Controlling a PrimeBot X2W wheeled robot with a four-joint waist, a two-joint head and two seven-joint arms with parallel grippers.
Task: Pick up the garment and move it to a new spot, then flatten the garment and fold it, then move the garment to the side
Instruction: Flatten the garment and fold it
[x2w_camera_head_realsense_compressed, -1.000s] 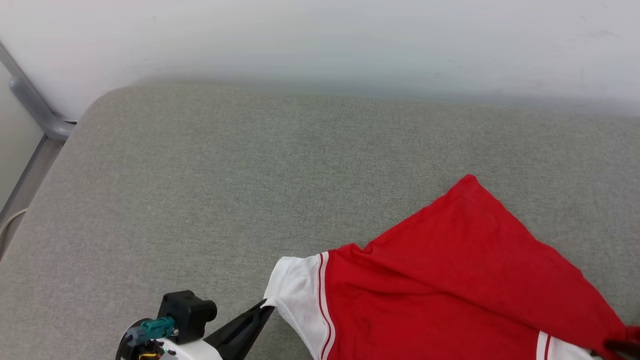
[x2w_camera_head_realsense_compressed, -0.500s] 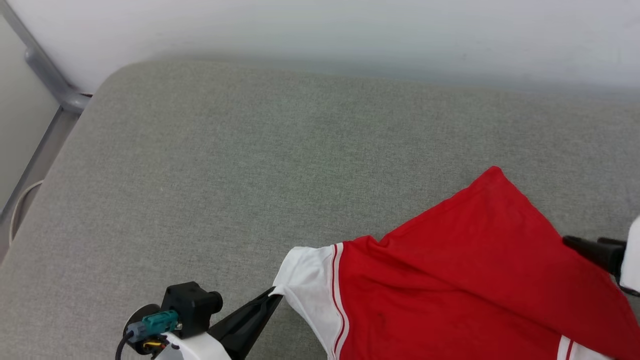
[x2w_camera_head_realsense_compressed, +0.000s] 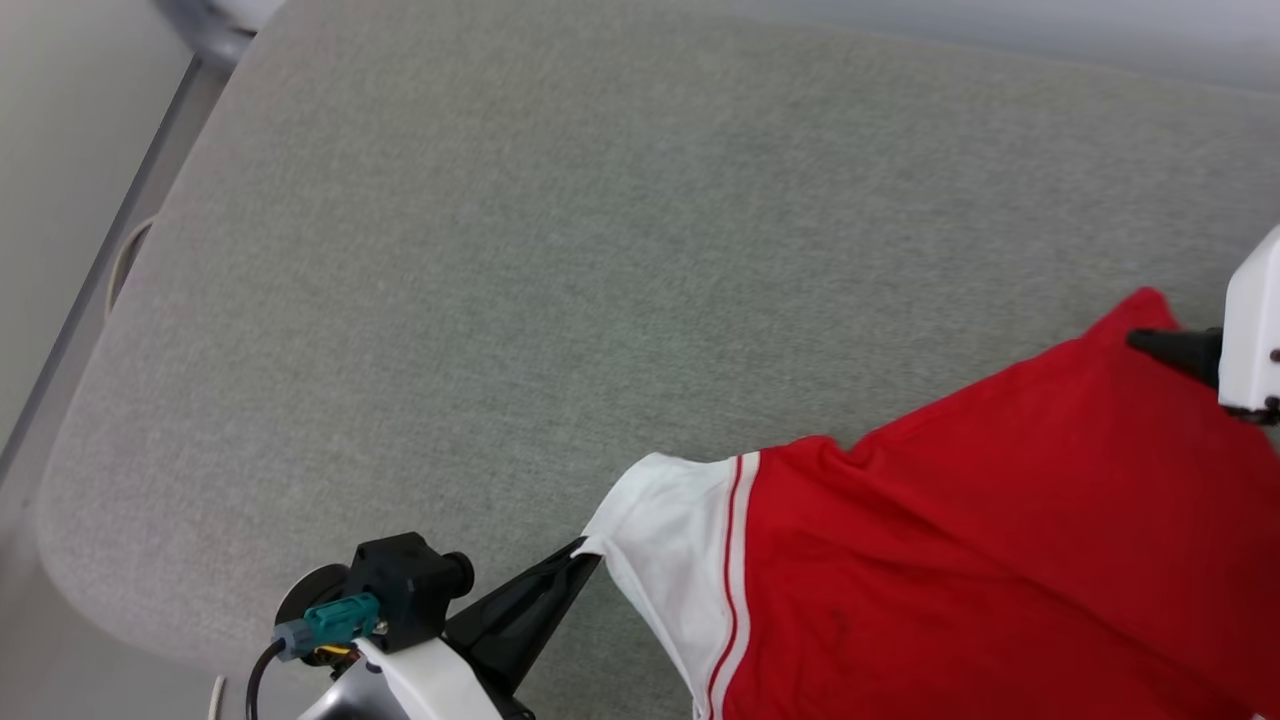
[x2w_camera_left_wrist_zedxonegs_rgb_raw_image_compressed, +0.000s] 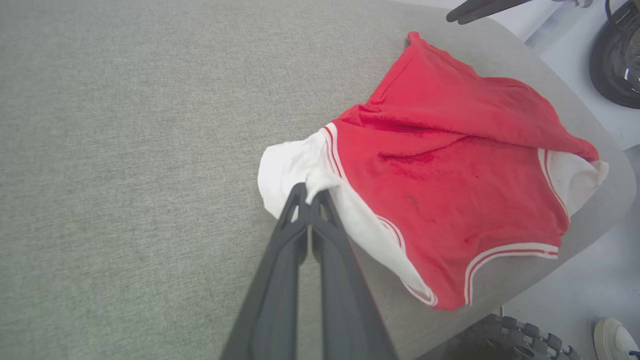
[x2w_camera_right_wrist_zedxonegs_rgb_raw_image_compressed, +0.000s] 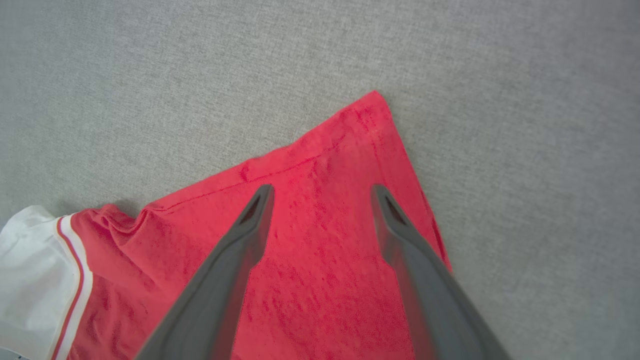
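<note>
one sleeve gripped, flattening looks barely started
left gripper (x2w_camera_left_wrist_zedxonegs_rgb_raw_image_compressed: 310, 192) fingers pinch the garment (x2w_camera_left_wrist_zedxonegs_rgb_raw_image_compressed: 450, 165) by its white sleeve; right gripper (x2w_camera_right_wrist_zedxonegs_rgb_raw_image_compressed: 322, 192) fingers spread over its red hem corner, right edge of head frame. it lies rumpled, lower right of the grey counter (x2w_camera_head_realsense_compressed: 500, 250). flatten, fold, side move all left to do.

Left dark two-fingered gripper (x2w_camera_left_wrist_zedxonegs_rgb_raw_image_compressed: 310, 192), fingers pinched on the red-and-white garment (x2w_camera_left_wrist_zedxonegs_rgb_raw_image_compressed: 440, 165); right dark two-fingered gripper (x2w_camera_right_wrist_zedxonegs_rgb_raw_image_compressed: 321, 189), fingers spread.
</note>
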